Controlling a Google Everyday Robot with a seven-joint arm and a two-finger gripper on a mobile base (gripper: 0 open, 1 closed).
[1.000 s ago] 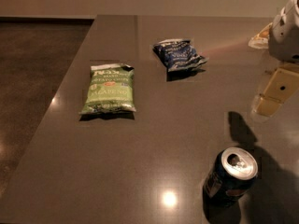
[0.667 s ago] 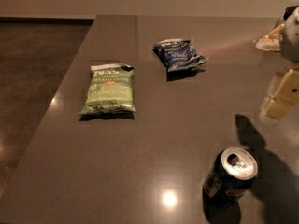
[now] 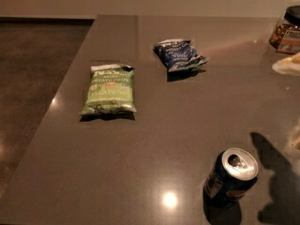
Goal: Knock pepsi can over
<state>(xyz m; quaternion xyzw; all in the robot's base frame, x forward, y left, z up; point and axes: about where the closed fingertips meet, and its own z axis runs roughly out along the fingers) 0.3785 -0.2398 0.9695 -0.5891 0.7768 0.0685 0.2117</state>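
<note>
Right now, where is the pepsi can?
Camera view: the pepsi can stands on the table, near right, with the gripper beside it at the right edge.

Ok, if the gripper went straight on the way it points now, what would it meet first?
Probably the table, not the pepsi can. Only a sliver of the gripper shows at the right edge, seemingly pointing down, to the right of the can; depth is unclear.
</note>
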